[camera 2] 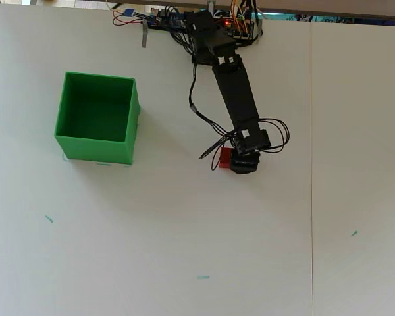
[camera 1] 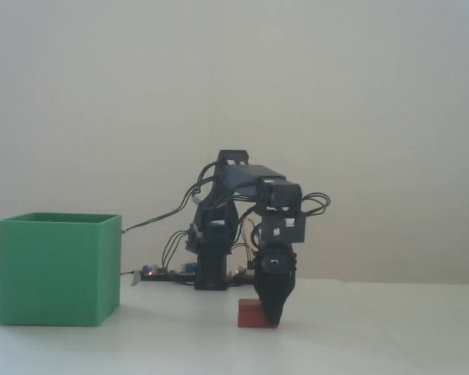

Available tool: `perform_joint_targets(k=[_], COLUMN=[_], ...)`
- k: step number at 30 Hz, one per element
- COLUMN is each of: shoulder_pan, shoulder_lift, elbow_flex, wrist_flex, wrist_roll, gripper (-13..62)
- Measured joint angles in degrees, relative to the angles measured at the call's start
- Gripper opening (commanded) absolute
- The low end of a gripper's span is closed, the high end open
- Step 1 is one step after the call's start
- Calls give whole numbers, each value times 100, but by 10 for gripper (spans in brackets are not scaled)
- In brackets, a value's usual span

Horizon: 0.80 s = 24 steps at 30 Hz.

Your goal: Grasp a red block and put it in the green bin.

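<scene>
Step in hand: the grasp, judging by pose. The gripper [camera 1: 270, 319] is down at surface level at lower centre of the fixed view, tip pointing straight down and overlapping the right end of the red block [camera 1: 248, 313]. In the overhead view the gripper [camera 2: 242, 164] covers the block's right part; only the left part of the red block [camera 2: 224, 157] shows, just right of frame centre.

Fingers: can't tell how far open they are, or whether they have hold of the block. The wrist body hides them from above, and from the side only one dark tip shows. The block sits flat on the white surface [camera 2: 184, 230], not lifted.

The green bin [camera 1: 57, 269] stands at lower left of the fixed view; in the overhead view the green bin [camera 2: 98, 147] is upper left, well apart from block and arm, opening up, seemingly empty.

Next move, as I judge it: confirm the fingers straddle the block and close firmly, then lift high enough to clear the bin's rim, since the bin is much taller than the block, swing toward frame left and release over the opening. Risk: an off-centre pinch near the block's end could let it twist or slip.
</scene>
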Motion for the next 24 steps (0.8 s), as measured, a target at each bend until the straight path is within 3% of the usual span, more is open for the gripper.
perform_joint_targets(k=[5, 10, 16, 24], shoulder_pan=[413, 1028, 1696, 2997], shoulder_lift=[650, 2628, 3990, 4966], elbow_flex=[114, 105, 114, 114], wrist_flex=[-18, 9, 53, 62], wrist_roll=[-26, -53, -202, -721], gripper=[37, 37, 36, 36])
